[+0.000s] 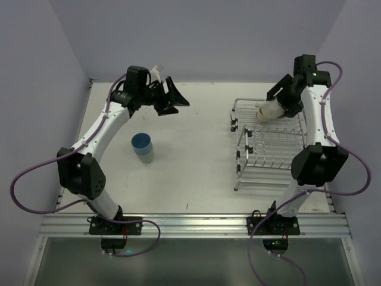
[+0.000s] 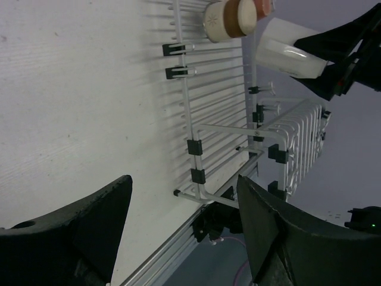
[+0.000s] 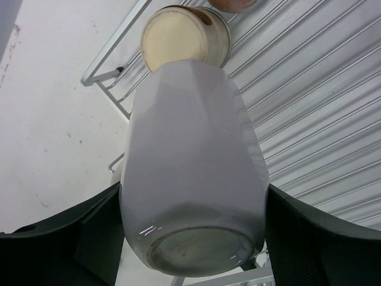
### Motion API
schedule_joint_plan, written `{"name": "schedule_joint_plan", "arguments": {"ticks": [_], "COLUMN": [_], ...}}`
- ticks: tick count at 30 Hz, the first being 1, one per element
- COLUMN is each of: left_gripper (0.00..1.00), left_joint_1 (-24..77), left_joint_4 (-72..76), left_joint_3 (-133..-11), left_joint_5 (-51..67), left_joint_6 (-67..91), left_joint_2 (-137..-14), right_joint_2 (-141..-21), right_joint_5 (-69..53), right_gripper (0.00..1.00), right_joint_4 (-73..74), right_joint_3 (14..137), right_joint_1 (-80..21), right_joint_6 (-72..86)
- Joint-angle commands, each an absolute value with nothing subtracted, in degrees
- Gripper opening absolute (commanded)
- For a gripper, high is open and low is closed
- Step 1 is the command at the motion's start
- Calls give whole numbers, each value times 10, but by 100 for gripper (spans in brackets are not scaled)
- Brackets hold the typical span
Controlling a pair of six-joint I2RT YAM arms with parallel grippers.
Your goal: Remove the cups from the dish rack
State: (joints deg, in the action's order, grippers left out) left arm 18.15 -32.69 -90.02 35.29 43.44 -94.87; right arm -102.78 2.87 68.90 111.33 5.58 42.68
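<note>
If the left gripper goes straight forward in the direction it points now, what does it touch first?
Most likely the dish rack: the open left gripper aims across the table at its side rail, though depth is hard to judge.

A white counter, lightly scuffed and speckled, sits boxed in on three sides by plain lavender walls under soft, even light. A ribbed aluminium rail runs along its near edge, and below that lies a dull grey-green surface.
</note>
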Motion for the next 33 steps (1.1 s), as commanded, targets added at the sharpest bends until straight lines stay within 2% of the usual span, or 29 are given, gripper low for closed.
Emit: {"name": "schedule_joint_plan", "arguments": {"ticks": [1, 9, 19, 28, 33], "left_gripper": [75, 75, 75, 73, 71], "left_joint_1": [188, 189, 199, 214, 220], "left_joint_4": [-268, -172, -76, -45, 32], "left_joint_3": [-891, -857, -839, -834, -822], "left_joint_5": [446, 511, 540, 564, 584], "left_joint_6": [505, 629, 786, 883, 958], "left_joint_2": [-952, -962, -962, -973, -976], "right_joint_2": [-968, -946, -935, -930, -920], "right_joint_5": [-24, -76, -168, -258, -300], "right_gripper": [0, 0, 0, 0, 0], "right_joint_4": [637, 605, 552, 507, 471], "right_joint_3": [1146, 1142, 1136, 1141, 1133], "right_joint_1": [49, 46, 26, -18, -47], "right_joint_6": [409, 393, 376, 367, 356]}}
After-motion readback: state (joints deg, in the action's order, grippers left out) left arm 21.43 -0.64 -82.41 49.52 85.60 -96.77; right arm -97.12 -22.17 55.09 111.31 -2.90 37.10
